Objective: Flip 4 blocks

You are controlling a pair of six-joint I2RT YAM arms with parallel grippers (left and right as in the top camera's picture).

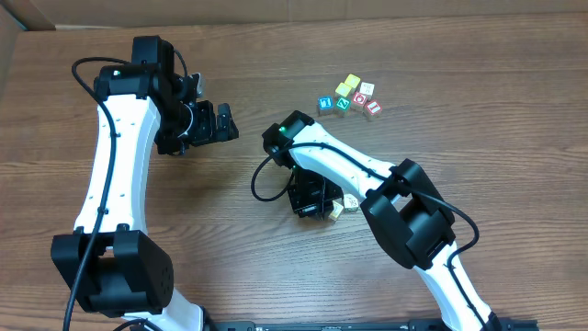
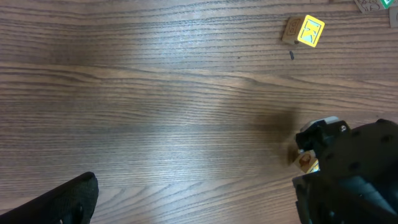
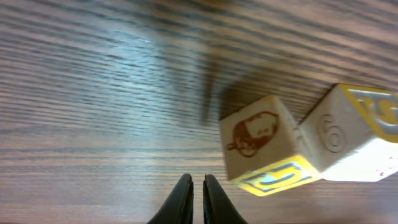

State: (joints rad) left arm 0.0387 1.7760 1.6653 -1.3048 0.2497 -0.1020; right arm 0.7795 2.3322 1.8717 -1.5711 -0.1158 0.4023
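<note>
Table (image 3: 93, 74), two blocks (image 3: 261, 146) beside right hand (image 3: 196, 182)

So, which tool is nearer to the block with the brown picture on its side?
Right. The right tool, shut with nothing in it, sits just beside the block, not touching it. The left tool hangs open, far from the block.

Wood-grain table (image 1: 478, 55) all the way across, and toward its back, just right of centre, sits a tight cluster of little letter cubes, among them a blue-faced cube (image 1: 324, 103), a teal-faced block (image 1: 342, 104), a red-faced block (image 1: 359, 101) and a white-topped cube (image 1: 367, 88). Nearer the middle, well apart from that bunch, a cream picture block (image 3: 258, 140) and a cream number block (image 3: 348, 134) lie touching, each showing a yellow face.
</note>
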